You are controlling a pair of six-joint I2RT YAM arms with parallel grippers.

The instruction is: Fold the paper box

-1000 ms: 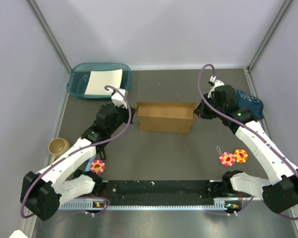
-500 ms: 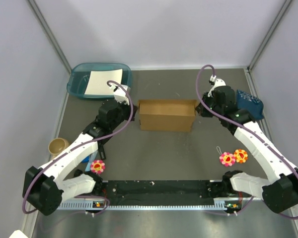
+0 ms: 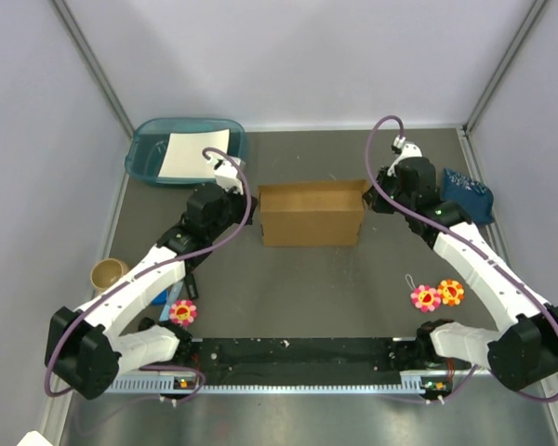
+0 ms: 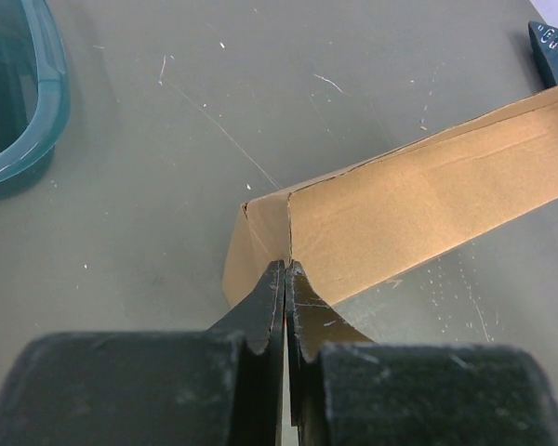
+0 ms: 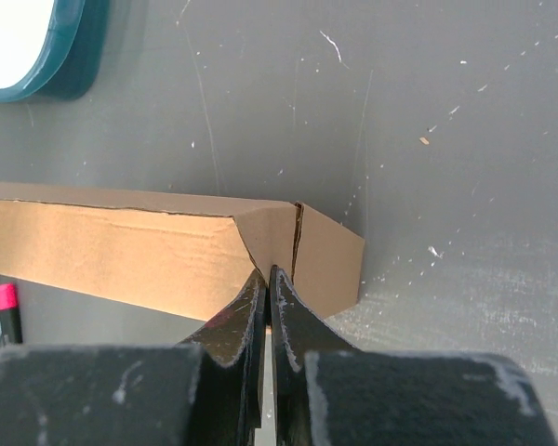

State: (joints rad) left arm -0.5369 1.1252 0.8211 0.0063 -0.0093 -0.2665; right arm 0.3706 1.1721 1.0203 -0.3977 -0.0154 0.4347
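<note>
Looks nearly done, with left pincer [image 3: 249,208] and right pincer [image 3: 368,204], fingers together and pinching opposite ends of the paper box [image 3: 312,216] at frame centre above the table [image 3: 307,288], walls up, gaping corner seams seemingly left to tuck.

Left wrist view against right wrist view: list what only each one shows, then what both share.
Only the left wrist view: the shut left claw at one end of the paper box, and a dark blue object at the top right. Only the right wrist view: the shut right claw at the other end, and a red-tipped pen. Both: the box, the teal tray and the grey table.
</note>
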